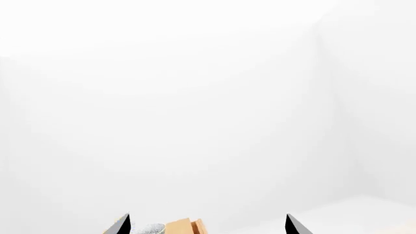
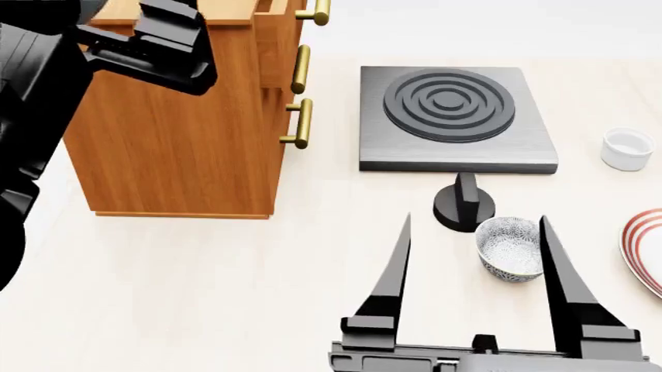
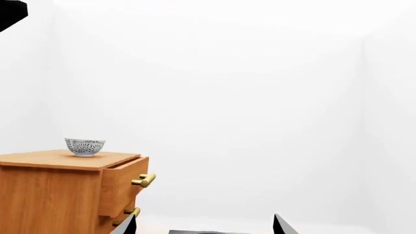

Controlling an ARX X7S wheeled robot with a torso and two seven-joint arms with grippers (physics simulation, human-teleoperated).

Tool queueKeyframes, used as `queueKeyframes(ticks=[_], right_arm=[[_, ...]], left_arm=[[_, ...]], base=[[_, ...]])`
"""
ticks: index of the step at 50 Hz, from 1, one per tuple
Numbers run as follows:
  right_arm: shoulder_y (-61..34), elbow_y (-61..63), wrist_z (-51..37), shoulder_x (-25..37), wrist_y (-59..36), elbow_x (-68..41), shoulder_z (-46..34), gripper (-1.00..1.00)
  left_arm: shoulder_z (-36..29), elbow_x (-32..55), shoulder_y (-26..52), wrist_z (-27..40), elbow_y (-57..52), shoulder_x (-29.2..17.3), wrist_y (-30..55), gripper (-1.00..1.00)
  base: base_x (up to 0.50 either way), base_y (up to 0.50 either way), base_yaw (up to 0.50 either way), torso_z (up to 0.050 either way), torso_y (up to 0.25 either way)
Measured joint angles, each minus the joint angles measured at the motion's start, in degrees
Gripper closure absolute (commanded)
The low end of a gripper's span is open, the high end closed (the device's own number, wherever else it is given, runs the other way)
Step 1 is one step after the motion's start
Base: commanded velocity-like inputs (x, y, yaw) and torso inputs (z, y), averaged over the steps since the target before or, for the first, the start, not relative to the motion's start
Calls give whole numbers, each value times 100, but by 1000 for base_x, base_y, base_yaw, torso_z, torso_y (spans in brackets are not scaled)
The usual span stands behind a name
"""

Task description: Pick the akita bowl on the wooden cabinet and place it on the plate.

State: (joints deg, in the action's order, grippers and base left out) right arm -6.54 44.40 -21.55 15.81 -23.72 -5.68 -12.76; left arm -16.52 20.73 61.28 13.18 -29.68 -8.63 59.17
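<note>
The akita bowl (image 3: 85, 146) stands upright on top of the wooden cabinet (image 3: 58, 195), near its back corner in the right wrist view. In the left wrist view a patterned bowl rim (image 1: 151, 229) shows beside a bit of orange wood (image 1: 182, 226), close to one fingertip of my open left gripper (image 1: 206, 225). From the head, my left arm (image 2: 155, 43) covers the cabinet (image 2: 176, 147) top and hides that bowl. My right gripper (image 2: 476, 267) is open and empty over the table. The plate (image 2: 646, 248) lies at the right edge.
A look-alike patterned bowl (image 2: 510, 248) sits on the table, seen between my right fingers from the head. A grey square stove (image 2: 455, 116) with a black knob (image 2: 463, 205) lies behind it. A small white cup (image 2: 625, 147) stands far right. Brass handles (image 2: 300, 124) stick out.
</note>
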Motion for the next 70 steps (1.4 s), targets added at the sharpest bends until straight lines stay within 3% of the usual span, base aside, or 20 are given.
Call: queueKeyframes(ticks=[17,33,43,70], right_arm=[[-39,319,-41,34,-156,-94,-66,-100],[-27,412,-37,66,-74,-212,-88,-100],[9,481,-46,126,30,-208,-117,-100],[-3,570,-126,232,59,-196,-200,-100]], left_arm=[[25,190,836,-3,211,174,340,-100],[90,352,1674,-168,1109,356,264,-100],[229,502,2052,-233,1693,418,203,-100],[472,970,2331,-101,1848,407,297,-100]], base=[[0,0,0,0,0],[41,0,0,0,0],[464,0,0,0,0],[496,0,0,0,0]])
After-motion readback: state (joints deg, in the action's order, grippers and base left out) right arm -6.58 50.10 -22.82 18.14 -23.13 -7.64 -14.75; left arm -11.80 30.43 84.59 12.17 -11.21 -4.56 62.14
